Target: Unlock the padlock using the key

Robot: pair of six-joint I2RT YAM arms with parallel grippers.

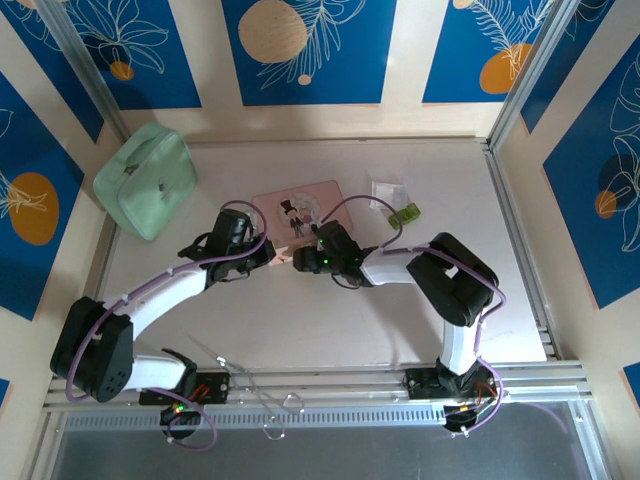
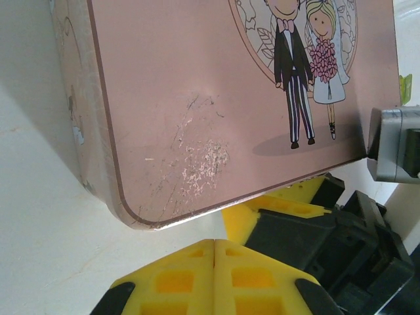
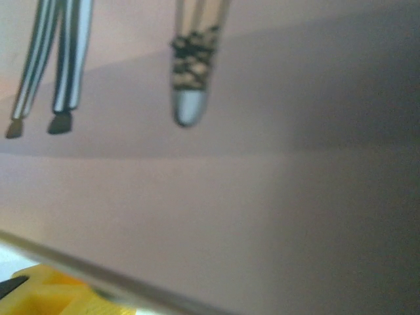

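Observation:
The pink tin box (image 1: 300, 208) with a bride-and-groom picture lies mid-table. Its scratched lid (image 2: 197, 98) fills much of the left wrist view. My left gripper (image 1: 277, 256) sits at the box's near corner, and its yellow fingers (image 2: 214, 244) are pressed together with nothing between them. My right gripper (image 1: 298, 262) meets the box's near edge from the right. One of its yellow fingers (image 2: 282, 207) reaches under that edge. The right wrist view is blurred by the lid (image 3: 230, 197), so its jaws are unreadable. The padlock and the key are hidden.
A mint green pouch (image 1: 145, 180) lies at the back left. A small clear bag with a green item (image 1: 395, 208) rests right of the box. Metal frame rails (image 1: 520, 230) bound the table on the right and at the near edge.

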